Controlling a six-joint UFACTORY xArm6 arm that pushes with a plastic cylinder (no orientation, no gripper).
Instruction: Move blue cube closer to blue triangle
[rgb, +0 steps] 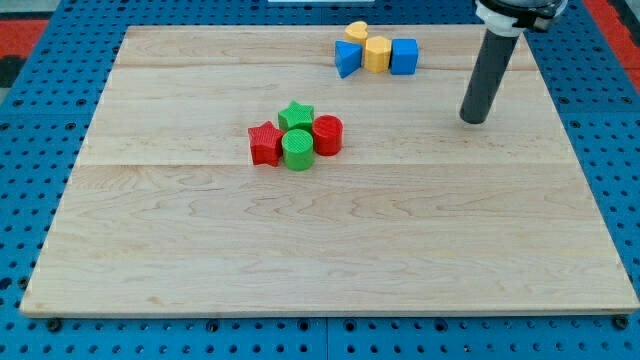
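nearest the view's bottom the wooden board (330, 270) is just bare planks. a bit further up, left of centre, sits a tight clump: red star (265, 144), green cylinder (297, 150), green star (296, 116) and red cylinder (327, 135), all touching or as good as. none of that matters for the job.

further back, near the view's top, is the row that counts. blue triangle (347, 59) on the left, a yellow hexagon (376, 54) in the middle, then the blue cube (403, 56) on the right. another yellow block (356, 32) sits behind them, shape hard to call from here, maybe a rounded one. so the cube is already near the triangle, but the yellow hexagon is wedged between them and looks to be touching both.

my tip (474, 120) is down on the board, to the view's right of the cube and a little nearer the bottom, clearly apart from it. there's no hand here to be open or shut, just a plain rod.

progress-wise i'd say the real push isn't done yet: cube and triangle aren't side by side. what's left is getting my tip onto the cube and nudging it around or past the yellow one toward the triangle.
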